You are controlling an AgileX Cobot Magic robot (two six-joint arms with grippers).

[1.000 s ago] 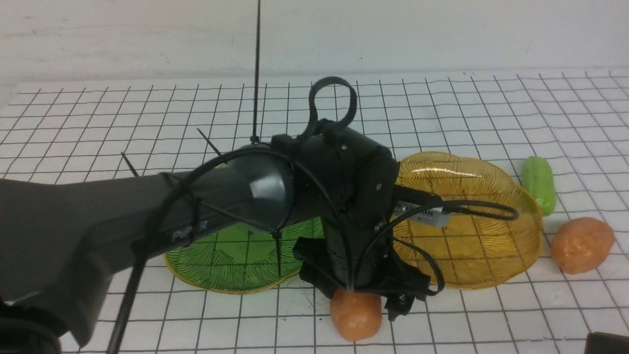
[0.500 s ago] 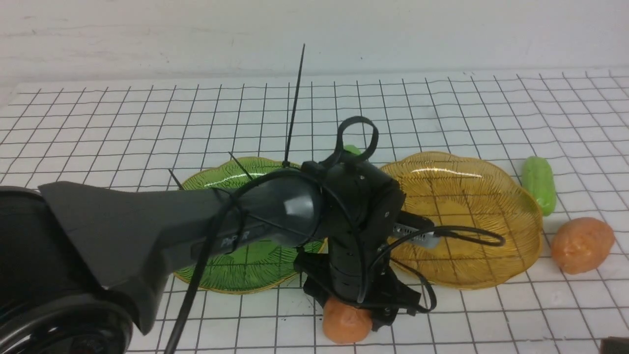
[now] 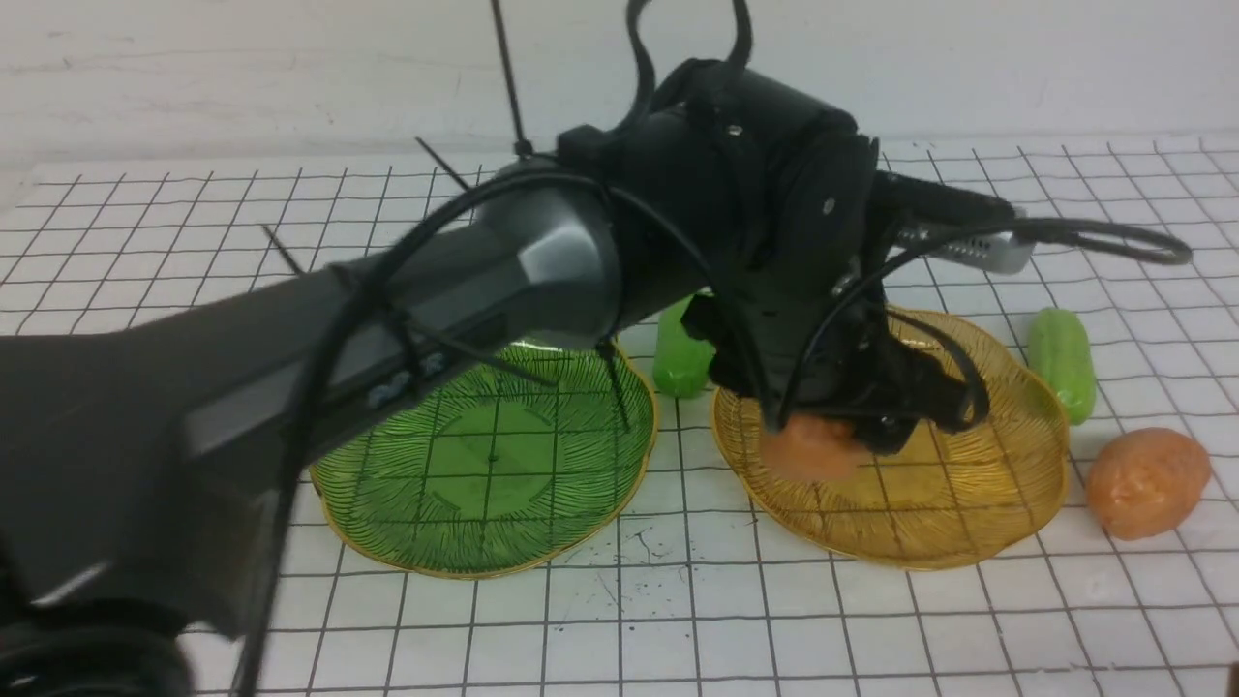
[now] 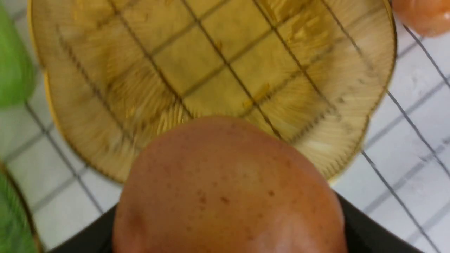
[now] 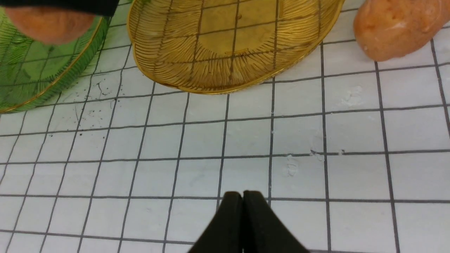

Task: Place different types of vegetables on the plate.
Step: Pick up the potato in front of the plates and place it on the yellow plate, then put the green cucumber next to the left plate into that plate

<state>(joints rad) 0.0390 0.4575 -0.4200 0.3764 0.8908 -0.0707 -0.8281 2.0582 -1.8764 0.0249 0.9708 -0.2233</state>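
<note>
Closest to you, your right tool [image 5: 242,200] hangs over the white desk [image 3: 678,620] with its two fingers pressed tight together. It is at about 5 o'clock from the yellow plate [image 3: 968,528]. The green plate [image 3: 484,484] sits on the desk at 9 o'clock from the yellow plate, just beside it. One potato [image 3: 1147,481] lies on the desk at 3 o'clock from the yellow plate, near its rim. Your left tool [image 3: 852,431] squeezes the other potato [image 3: 808,450] and holds it over the yellow plate's 9 o'clock side. The potato does not touch the plate. Farther back, one cucumber [image 3: 1062,363] lies on the desk at 2 o'clock from the yellow plate. The second cucumber [image 3: 680,363] shows between the two plates near their far rims, at 10 o'clock from the yellow plate, partly hidden by the left arm [image 3: 339,339].
</note>
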